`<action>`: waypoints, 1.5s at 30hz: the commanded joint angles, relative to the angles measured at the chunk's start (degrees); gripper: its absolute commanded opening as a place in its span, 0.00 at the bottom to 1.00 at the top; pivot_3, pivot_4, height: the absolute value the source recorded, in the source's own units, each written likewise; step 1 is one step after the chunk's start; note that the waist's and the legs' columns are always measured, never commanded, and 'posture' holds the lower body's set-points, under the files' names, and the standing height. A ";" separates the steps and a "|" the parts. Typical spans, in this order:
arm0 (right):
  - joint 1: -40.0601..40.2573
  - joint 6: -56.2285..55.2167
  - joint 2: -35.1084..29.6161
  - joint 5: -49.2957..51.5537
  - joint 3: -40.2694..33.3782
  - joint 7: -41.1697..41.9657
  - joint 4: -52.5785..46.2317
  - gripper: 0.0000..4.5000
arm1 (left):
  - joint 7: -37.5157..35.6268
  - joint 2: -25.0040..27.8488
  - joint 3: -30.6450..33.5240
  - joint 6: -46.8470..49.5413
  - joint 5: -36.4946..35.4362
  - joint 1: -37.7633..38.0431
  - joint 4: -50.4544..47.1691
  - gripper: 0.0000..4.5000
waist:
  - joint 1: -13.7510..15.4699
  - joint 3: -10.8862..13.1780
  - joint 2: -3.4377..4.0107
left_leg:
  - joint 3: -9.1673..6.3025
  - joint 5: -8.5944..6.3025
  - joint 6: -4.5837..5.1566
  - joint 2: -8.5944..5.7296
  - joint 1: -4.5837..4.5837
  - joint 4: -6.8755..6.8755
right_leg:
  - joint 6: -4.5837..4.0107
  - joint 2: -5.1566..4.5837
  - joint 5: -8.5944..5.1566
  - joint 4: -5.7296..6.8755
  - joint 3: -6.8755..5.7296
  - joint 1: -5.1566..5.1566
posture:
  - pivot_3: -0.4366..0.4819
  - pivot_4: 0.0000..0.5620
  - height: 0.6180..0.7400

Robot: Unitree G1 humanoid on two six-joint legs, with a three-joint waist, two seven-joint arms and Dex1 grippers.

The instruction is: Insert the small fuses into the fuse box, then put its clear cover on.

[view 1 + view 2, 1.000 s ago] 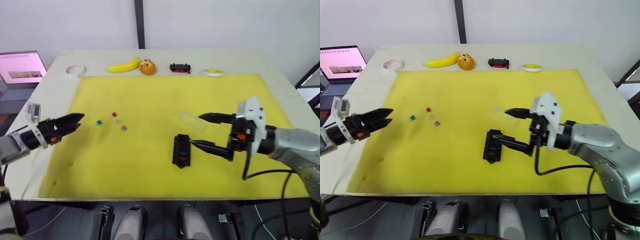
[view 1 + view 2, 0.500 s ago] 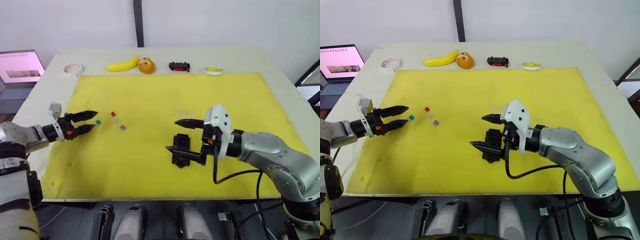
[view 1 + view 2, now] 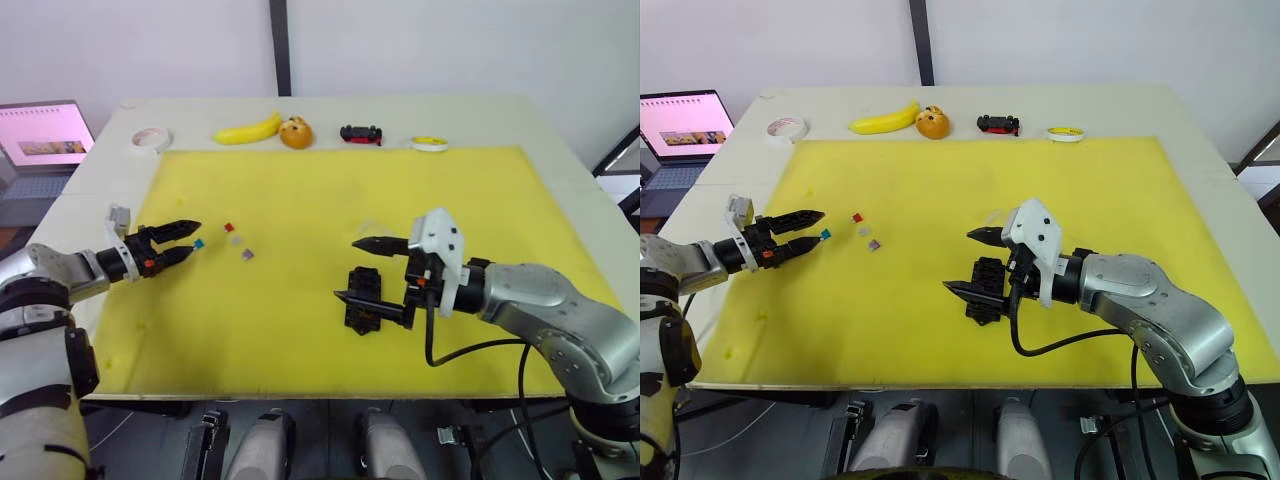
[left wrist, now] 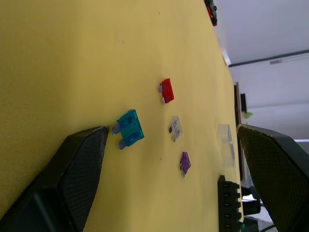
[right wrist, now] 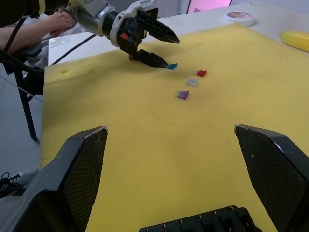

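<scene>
Beside left fingers, blue fuse, apart.

Mat, frame centre. Loose fuses, left of centre. Fuse box, lower centre; clear cover just above it. Banana, toy car, tape roll along upper edge. Laptop, upper left.

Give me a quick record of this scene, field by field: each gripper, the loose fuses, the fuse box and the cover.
left gripper: open, tips at the teal fuse
right gripper: open, fingers held above the fuse box
loose fuses: teal, red, grey, purple, on the yellow mat
fuse box: on the mat, some fuses already in
clear cover: off the box, lying on the mat
</scene>
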 commanded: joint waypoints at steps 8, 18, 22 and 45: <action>-1.32 -1.09 0.24 -0.47 -0.51 0.03 -1.24 0.99 | 0.58 -4.00 0.26 -0.76 3.16 -1.17 1.91 1.00 | 1.08 -0.05 0.02 | -0.02 -0.02 0.04 -0.06 0.02 0.02 | 0.00 -0.07 0.00 -0.02 -0.04 0.06 | 0.48 0.27 1.00; -1.27 -1.24 0.25 -1.10 -0.47 0.55 -0.96 0.99 | 2.09 -6.21 2.49 -1.34 3.89 -1.20 1.88 1.00 | 1.34 -0.14 0.12 | -0.05 0.00 0.12 -0.12 0.08 0.04 | 0.01 -0.15 0.00 -0.06 -0.12 0.20 | 0.48 0.27 1.00; -1.10 -1.28 0.30 -1.25 -0.52 0.66 -0.97 1.00 | 2.35 -6.64 3.11 -0.83 4.03 -1.15 1.43 0.95 | 1.34 -0.14 0.12 | -0.06 0.00 0.13 -0.13 0.13 0.04 | 0.01 -0.17 0.00 -0.06 -0.14 0.27 | 0.48 0.27 1.00; -1.32 -0.74 -0.15 -1.81 -0.92 0.40 -0.58 1.00 | 3.76 -8.09 4.00 -1.40 4.60 0.85 -0.94 0.54 | 1.38 -0.14 0.11 | -0.07 -0.02 0.16 -0.19 0.09 0.04 | 0.02 -0.27 -0.01 -0.13 -0.18 0.28 | 0.48 0.27 1.00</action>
